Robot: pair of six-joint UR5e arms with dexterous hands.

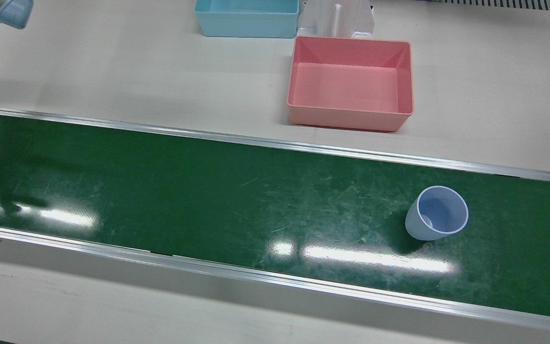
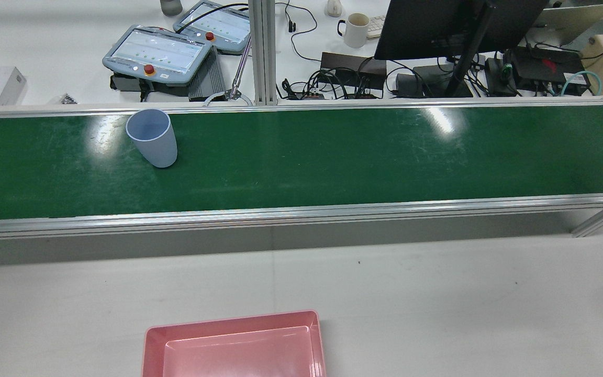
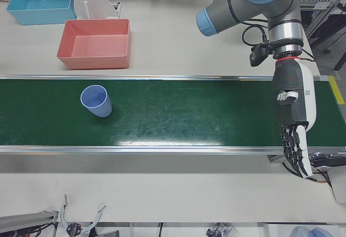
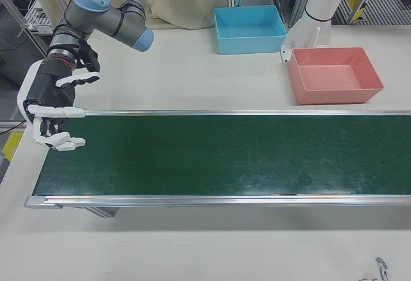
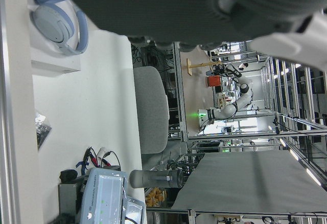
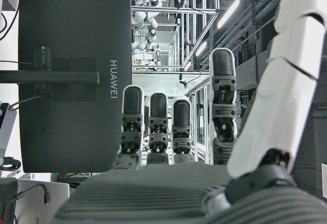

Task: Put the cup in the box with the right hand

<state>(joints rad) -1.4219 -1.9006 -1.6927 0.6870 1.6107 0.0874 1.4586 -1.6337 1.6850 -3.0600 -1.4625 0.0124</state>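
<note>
On the green belt (image 1: 208,200) a pale blue cup (image 1: 436,213) stands upright with its mouth open to the top, alone on the belt and touched by nothing. It sits on the robot's left half of the belt, about midway between the two rails.

Past the belt, on the pale table (image 1: 112,71) on the robot's side, a pink box (image 1: 350,82) sits empty, just beyond the belt's rail and well apart from the cup. Farther back and toward the robot's right is a light blue box (image 1: 247,18), also empty, beside a white pedestal (image 1: 337,19).

The left hand (image 3: 293,120) hangs at the far left end of the belt, fingers pointing down and spread apart, holding nothing; it is well apart from the cup (image 3: 97,101). The right hand (image 4: 52,111) is at the opposite end of the belt, over its right edge, fingers apart and slightly curled, grasping nothing. In the right hand's own camera the fingers (image 6: 158,127) stand straight and separate, with a black monitor (image 6: 71,75) beyond them.
</note>
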